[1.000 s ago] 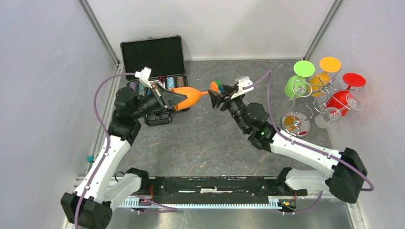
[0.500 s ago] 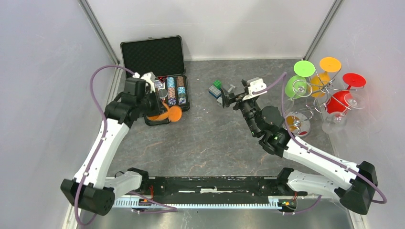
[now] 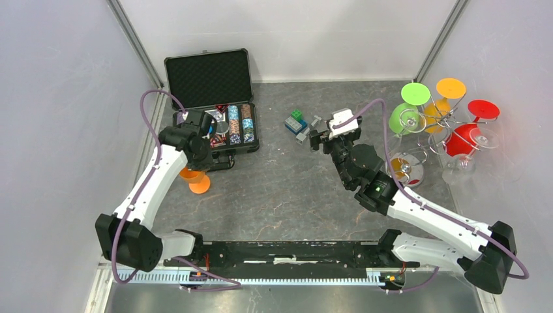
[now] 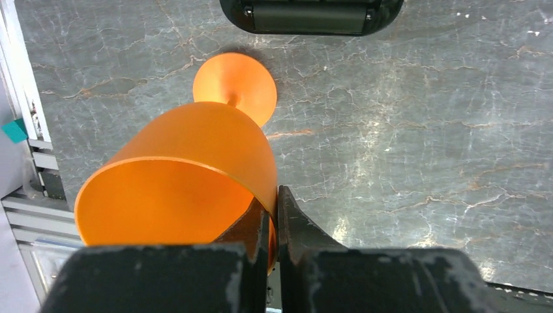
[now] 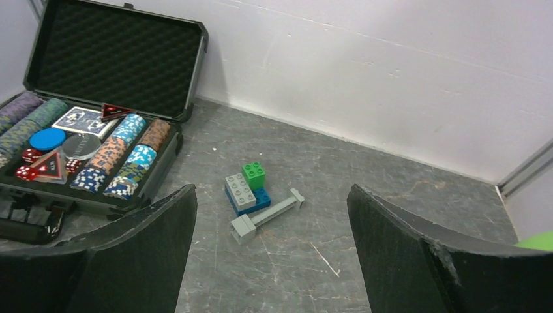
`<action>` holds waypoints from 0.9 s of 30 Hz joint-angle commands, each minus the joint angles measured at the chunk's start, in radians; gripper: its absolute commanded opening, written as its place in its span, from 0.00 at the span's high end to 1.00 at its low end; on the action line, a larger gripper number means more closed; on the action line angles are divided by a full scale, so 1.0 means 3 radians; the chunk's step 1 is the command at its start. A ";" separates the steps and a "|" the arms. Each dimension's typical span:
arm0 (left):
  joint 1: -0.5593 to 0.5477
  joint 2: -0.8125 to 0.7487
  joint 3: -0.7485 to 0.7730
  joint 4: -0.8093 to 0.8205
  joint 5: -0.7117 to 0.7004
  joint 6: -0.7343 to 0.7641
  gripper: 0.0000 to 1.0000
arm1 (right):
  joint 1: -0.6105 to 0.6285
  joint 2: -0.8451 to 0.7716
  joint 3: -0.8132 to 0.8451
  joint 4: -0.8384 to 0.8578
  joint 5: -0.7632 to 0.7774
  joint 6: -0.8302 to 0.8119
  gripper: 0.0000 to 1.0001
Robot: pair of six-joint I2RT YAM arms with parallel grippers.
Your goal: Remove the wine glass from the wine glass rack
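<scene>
An orange wine glass point(image 3: 191, 175) hangs foot-down in my left gripper point(image 3: 195, 158), just in front of the black case at the table's left. In the left wrist view the gripper point(image 4: 274, 199) is shut on the glass's rim point(image 4: 195, 176), one finger inside the bowl and one outside. Its round foot point(image 4: 236, 85) is at or just above the table; I cannot tell which. The silver wire wine glass rack point(image 3: 448, 122) stands at the far right with green point(image 3: 405, 112), orange point(image 3: 446, 96) and red point(image 3: 471, 130) glasses hanging on it. My right gripper point(image 3: 316, 139) is open and empty at mid-table point(image 5: 270, 190).
An open black case point(image 3: 210, 77) with poker chips point(image 5: 111, 160) and cards stands at the back left. Small toy bricks point(image 3: 297, 122) lie ahead of my right gripper point(image 5: 251, 189). White walls close the table at left, back and right.
My left arm has carried the orange glass from mid-table to the left and lowered it foot-down near the case. My right gripper has let go of its foot, opened and drawn back.
</scene>
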 commanded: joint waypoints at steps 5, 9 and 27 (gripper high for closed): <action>-0.0001 0.0094 0.0017 -0.0054 -0.0220 0.0062 0.97 | -0.0004 -0.0115 0.0142 -0.0067 0.0226 -0.0139 0.10; 0.0001 0.0133 -0.0040 -0.0033 -0.0329 0.0040 0.92 | -0.0004 -0.0143 0.0183 -0.0146 0.0292 -0.0189 0.10; 0.0002 -0.0276 0.0541 -0.0048 -0.0347 0.0077 0.42 | -0.0015 -0.0214 0.1254 -0.1761 0.0405 -0.0430 0.09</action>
